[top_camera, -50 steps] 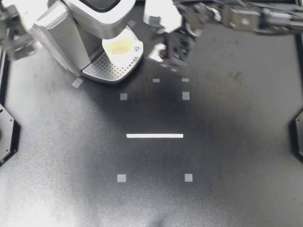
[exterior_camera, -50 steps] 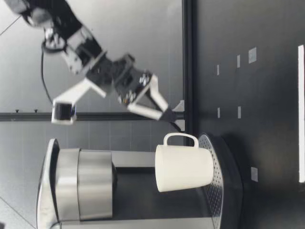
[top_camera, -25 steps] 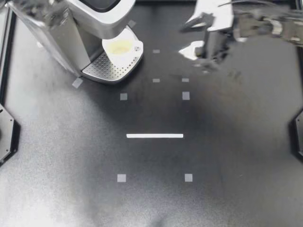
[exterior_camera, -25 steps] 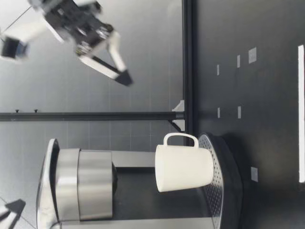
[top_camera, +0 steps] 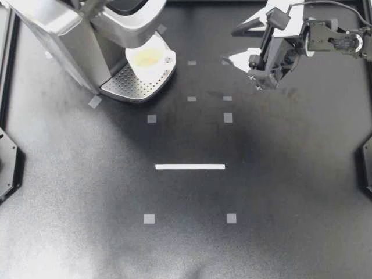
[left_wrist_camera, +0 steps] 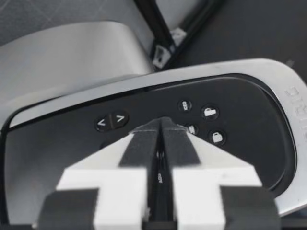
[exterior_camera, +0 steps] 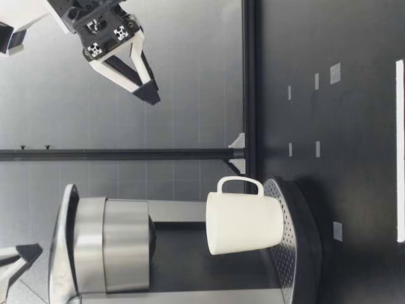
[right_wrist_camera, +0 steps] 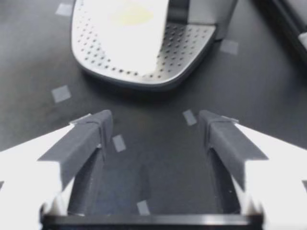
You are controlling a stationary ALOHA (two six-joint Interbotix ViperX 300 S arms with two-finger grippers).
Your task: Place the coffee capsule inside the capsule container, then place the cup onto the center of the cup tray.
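The relation to watch is between your right gripper and the white ceramic cup, with the silver coffee machine as your reference. The cup stands upright on the machine's perforated steel cup tray, directly under the spout. It sits toward the rear of the tray and looks slightly off the tray's middle. Its small loop handle points away from the machine body, out toward your right gripper. That gripper is off the machine's front corner on the handle side, well apart from the cup, with its fingers spread wide and nothing between them. The low view puts it high above the black worktop, about level with the machine's head and so well above the cup's rim. The right wrist view shows the cup and tray straight ahead of the open fingers. Your right arm is therefore the one lined up for any nudge of the cup, and it would have to drop and close in along the handle's line. Your left gripper hovers over the machine's top, fingers pressed together and empty, above the glossy black button panel. No coffee capsule shows in any view, so you cannot tell from here whether it is already inside.
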